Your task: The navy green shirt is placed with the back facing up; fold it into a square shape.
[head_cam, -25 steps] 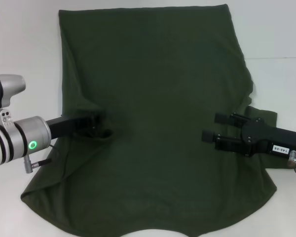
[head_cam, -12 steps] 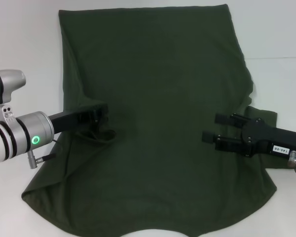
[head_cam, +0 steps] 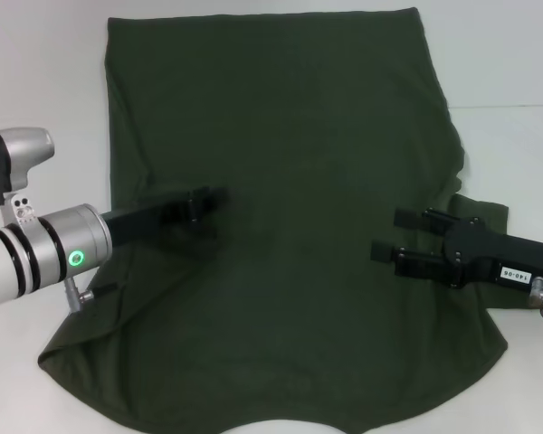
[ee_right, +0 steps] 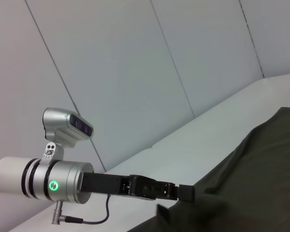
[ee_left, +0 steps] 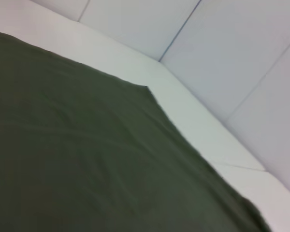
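Across the white table (head_cam: 36,81) lies the shirt (head_cam: 290,136), spread flat and plain side up, filling most of the head view from 12 o'clock down to 6. Runs with its straight hem along the far edge and a curved cutout at the near edge. Shows one sleeve poking out at 3 o'clock, behind the right arm. Looks smooth in the middle, with soft folds along the 9 o'clock side.

From 9 o'clock reaches the left arm, silver with a green light, carrying the left gripper (head_cam: 215,199) over the shirt's left half. Blurred there, so cannot tell whether the fingers are apart or together, nor whether cloth is pinched; seems to hover a little above the fabric. Seen from the right wrist view as a dark bar ending at the shirt's edge (ee_right: 186,192).

From 3 o'clock comes the right gripper (head_cam: 386,237), black, hovering above the shirt's right half with both fingers spread apart and nothing between them.

Beyond the shirt's corner, pale wall panels (ee_left: 232,43).
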Controlling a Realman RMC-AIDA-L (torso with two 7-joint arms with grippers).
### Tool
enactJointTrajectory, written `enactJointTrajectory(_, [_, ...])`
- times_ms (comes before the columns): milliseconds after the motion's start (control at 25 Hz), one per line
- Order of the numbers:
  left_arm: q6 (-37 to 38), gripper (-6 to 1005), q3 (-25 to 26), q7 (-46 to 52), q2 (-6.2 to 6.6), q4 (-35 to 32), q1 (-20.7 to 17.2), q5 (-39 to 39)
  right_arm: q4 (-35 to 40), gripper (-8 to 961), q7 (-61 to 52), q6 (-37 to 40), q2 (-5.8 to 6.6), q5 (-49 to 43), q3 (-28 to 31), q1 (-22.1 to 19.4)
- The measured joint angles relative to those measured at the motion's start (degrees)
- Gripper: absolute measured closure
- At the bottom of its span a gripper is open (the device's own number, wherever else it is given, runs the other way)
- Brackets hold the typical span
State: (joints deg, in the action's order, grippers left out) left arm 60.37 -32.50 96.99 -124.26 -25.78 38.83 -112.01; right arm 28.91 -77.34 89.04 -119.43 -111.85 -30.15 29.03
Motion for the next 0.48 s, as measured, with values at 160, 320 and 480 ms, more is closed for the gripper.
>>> enactJointTrajectory(160, [2.78, 577, -0.02, -0.19, -0.02, -0.10, -0.37, 1.12, 0.00, 157, -0.01, -0.06, -0.01, -0.01, 0.00, 0.24])
enactJointTrajectory(320, [4.45, 492, 0.25, -0.22, 0.11, -0.79, -1.36, 1.24, 0.00, 158, -0.04, -0.14, -0.01, -0.01, 0.00, 0.30])
enactJointTrajectory(480, [4.68, 407, 0.25, -1.33, 0.07, -2.50, -3.47, 1.26, 0.00, 160, -0.20, -0.17, 0.03, 0.01, 0.00, 0.30])
